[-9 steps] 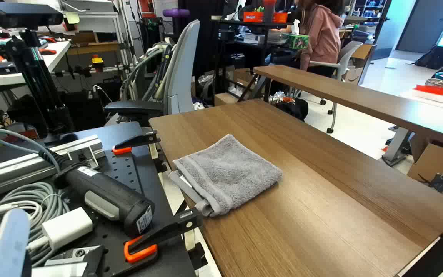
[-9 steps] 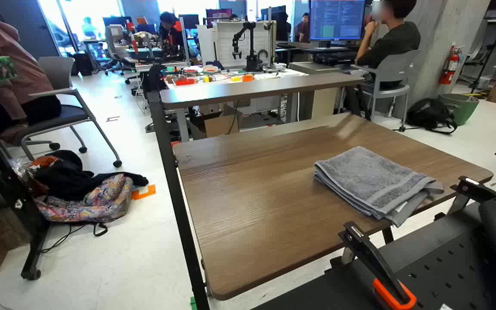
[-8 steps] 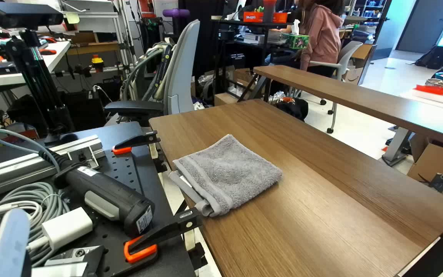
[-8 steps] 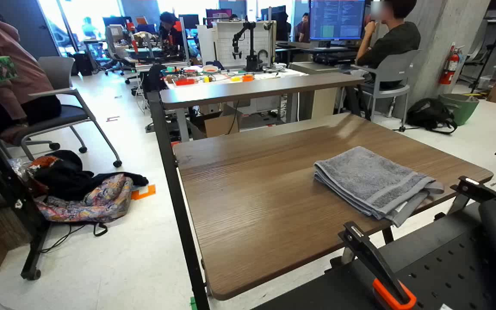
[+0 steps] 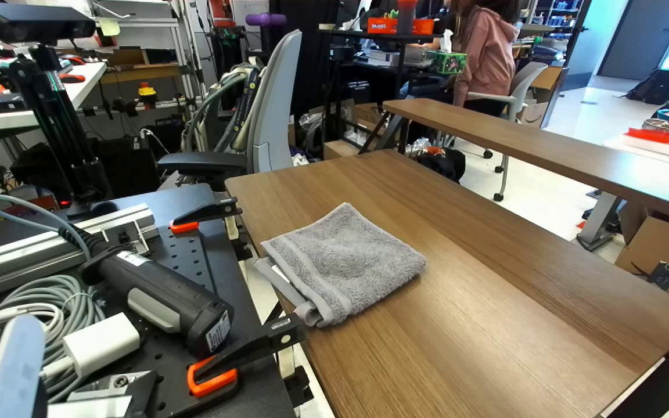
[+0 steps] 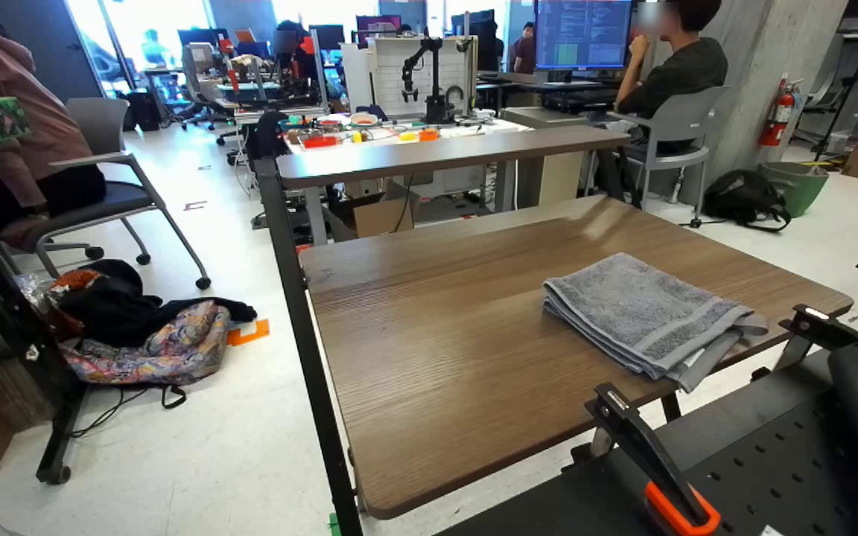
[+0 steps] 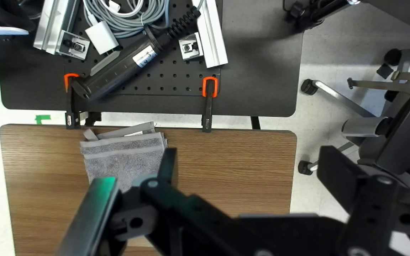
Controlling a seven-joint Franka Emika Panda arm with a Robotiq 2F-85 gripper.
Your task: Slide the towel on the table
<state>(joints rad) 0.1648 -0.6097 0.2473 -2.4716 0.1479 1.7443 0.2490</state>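
Towel (image 5: 343, 261) same pos., med. gray, folded, fuzzy

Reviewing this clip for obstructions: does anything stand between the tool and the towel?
Nothing visible does. In the wrist view, the open tool hides part of the towel. The nearest clamp sits beside the towel at the edge of the table, not between.

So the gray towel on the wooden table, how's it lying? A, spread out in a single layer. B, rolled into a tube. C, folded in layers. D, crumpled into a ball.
C, since in an exterior view the towel lies on the table with several stacked layers showing along one edge.
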